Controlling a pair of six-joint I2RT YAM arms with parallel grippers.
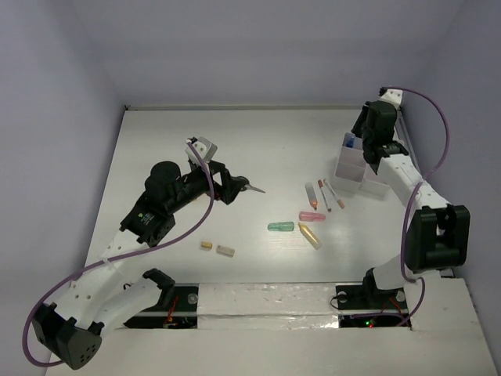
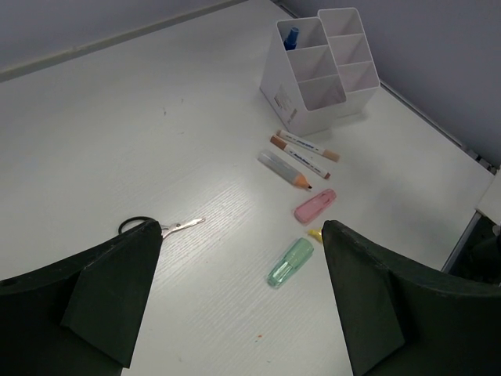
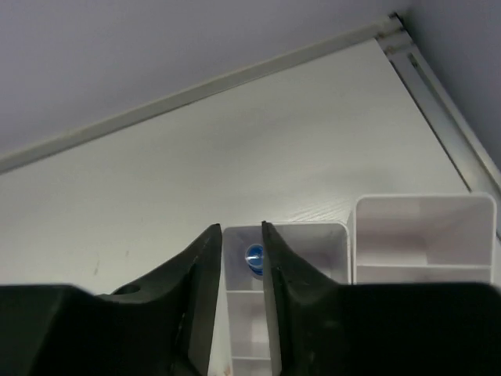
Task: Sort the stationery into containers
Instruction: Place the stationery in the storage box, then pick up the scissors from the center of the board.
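The white organizer [image 1: 354, 167] stands at the far right, and shows in the left wrist view [image 2: 291, 90]. A clear blue-capped tube [image 2: 291, 36] stands in its far compartment. My right gripper [image 1: 373, 159] hangs just above that compartment, its jaws a narrow gap apart [image 3: 239, 229], with the blue cap [image 3: 254, 256] below between them, untouched. My left gripper [image 1: 235, 188] is wide open and empty [image 2: 241, 235] beside the black-handled scissors [image 1: 252, 187], which lie by its left finger [image 2: 168, 227]. Green [image 1: 280, 227], pink [image 1: 311, 216] and yellow [image 1: 310, 236] markers lie mid-table.
A thick clear marker and two thin pens [image 1: 332, 195] lie in front of the organizer. A yellow eraser [image 1: 206, 245] and a grey eraser [image 1: 225, 251] lie near the front. Walls enclose the table on the left, back and right.
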